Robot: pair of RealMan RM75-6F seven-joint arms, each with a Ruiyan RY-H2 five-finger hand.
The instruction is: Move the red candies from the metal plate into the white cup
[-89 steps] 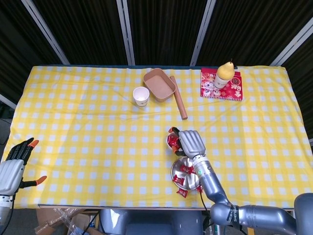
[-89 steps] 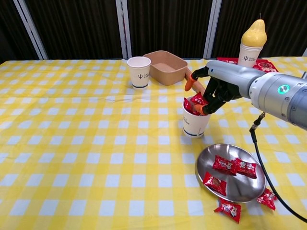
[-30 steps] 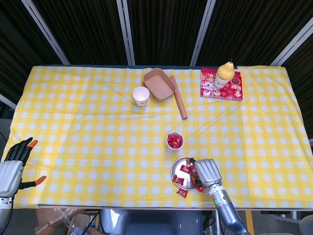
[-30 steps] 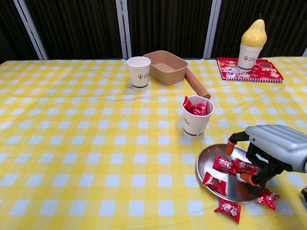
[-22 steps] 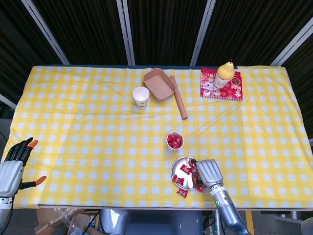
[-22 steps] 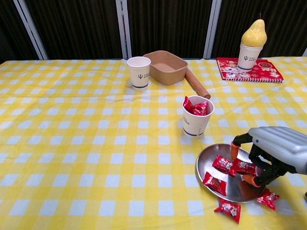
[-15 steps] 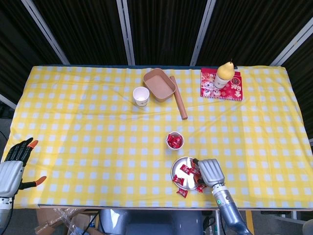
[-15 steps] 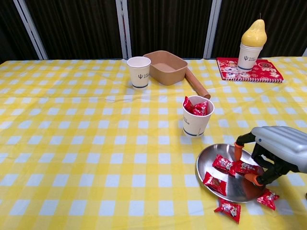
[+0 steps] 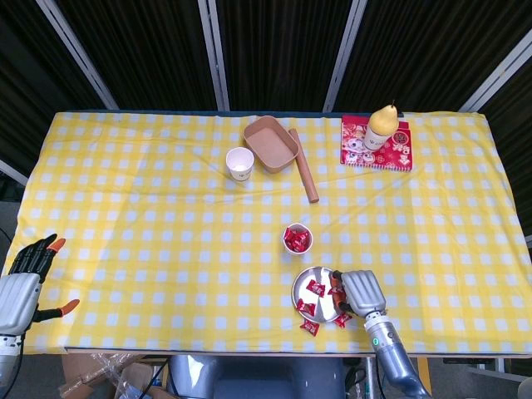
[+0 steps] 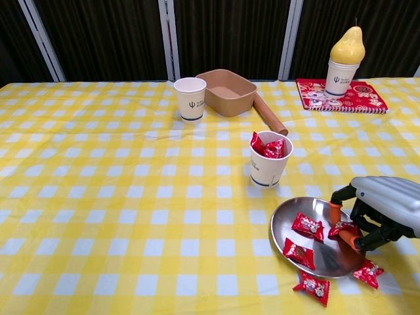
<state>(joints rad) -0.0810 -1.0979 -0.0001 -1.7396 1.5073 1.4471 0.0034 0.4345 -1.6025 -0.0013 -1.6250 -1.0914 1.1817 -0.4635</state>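
Right hand [image 10: 384,211] sits over the right rim of the metal plate [image 10: 289,211], fingers [image 10: 336,209] curled around one red candy [image 10: 344,228] and pinching it just above the plate surface. Two more candies lie on the plate: one [image 10: 307,225] near the middle, one [image 10: 298,252] at the front-left edge. Two others are off the plate on the worktop [image 10: 98,197]: one [image 10: 313,287] just in front of the rim, one [image 10: 367,272] to the front-right, near the hand.

White cup [image 10: 270,163] stands upright just behind the plate, not touching it, with red candies [image 10: 266,146] already inside, sticking above the rim.

Left hand [image 9: 23,287] is at the far left edge of the worktop in the head view, fingers spread apart, holding nothing; chest view doesn't show it.

Further back: a second white cup [image 10: 190,98], a brown tray [image 10: 227,92] beside it, a brown rod [image 10: 270,114] lying next to the tray, and a red book [image 10: 342,94] carrying a cup with a yellow pear-shaped top [image 10: 345,58].
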